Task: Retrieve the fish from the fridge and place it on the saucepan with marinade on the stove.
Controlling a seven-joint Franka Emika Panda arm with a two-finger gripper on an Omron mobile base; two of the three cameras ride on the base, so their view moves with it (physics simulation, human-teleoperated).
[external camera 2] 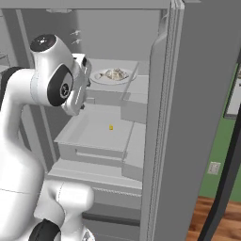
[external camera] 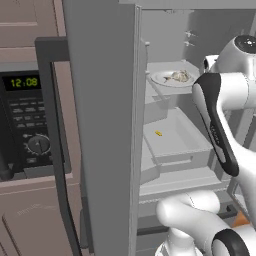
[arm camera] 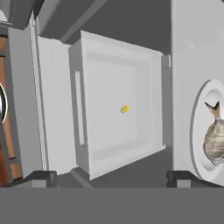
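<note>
Fish (external camera: 180,76) on white plate (external camera: 162,78) above yellow speck (external camera: 158,133).

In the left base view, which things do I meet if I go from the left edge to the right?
Microwave → open fridge door → tiny yellow speck in the fridge drawer → white plate with the fish → the robot's white arm.

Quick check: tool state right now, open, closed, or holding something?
Tool: open, holding nothing; fish lies on its plate.
</note>
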